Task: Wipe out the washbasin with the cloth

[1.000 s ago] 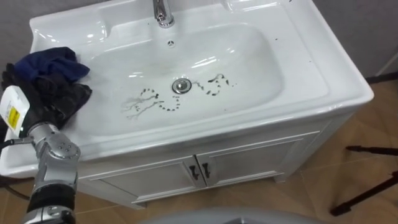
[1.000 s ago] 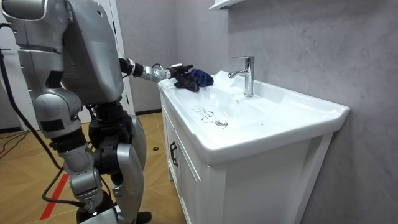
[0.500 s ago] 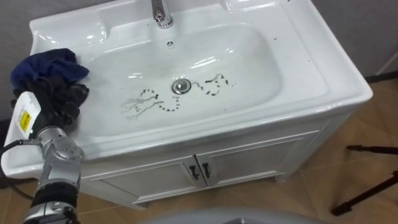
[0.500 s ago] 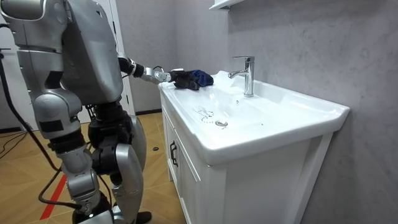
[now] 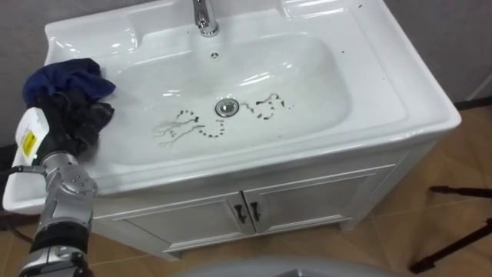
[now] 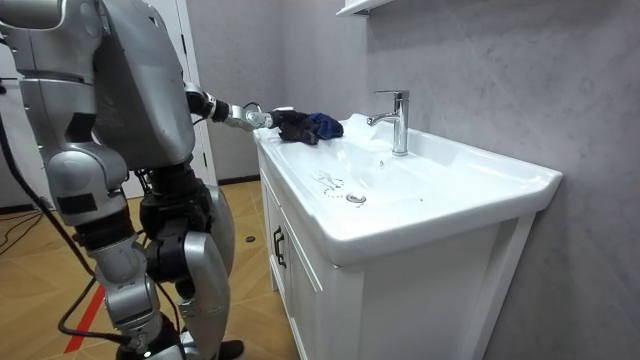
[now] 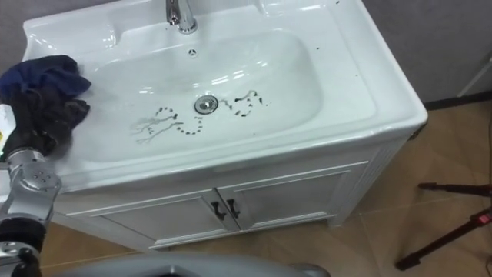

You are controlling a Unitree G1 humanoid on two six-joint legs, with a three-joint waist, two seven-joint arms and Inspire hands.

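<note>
A white basin [image 5: 400, 85] sits on a cabinet in front of me. Dark scribbled marks [image 5: 184, 125] lie in the bowl to the left of the drain [image 5: 225, 107], and more marks [image 5: 267, 103] to its right. A dark blue cloth [image 5: 65, 77] is bunched on the basin's left rim. My left hand [image 5: 73, 123] lies on the near part of the cloth with its dark fingers open on it. The room view has the same hand [image 6: 283, 122] and cloth [image 6: 320, 125] at the basin's far corner, and I stand at the basin's front.
A chrome tap [image 5: 204, 15] stands at the back of the bowl. Two cabinet doors with dark handles [image 5: 246, 211] are below the rim. Black stand legs [image 5: 453, 231] cross the wooden floor at the lower right.
My left hand's fingers have only just begun to close on the cloth and the hand has edged a little to the right. The cloth stays on the rim.
</note>
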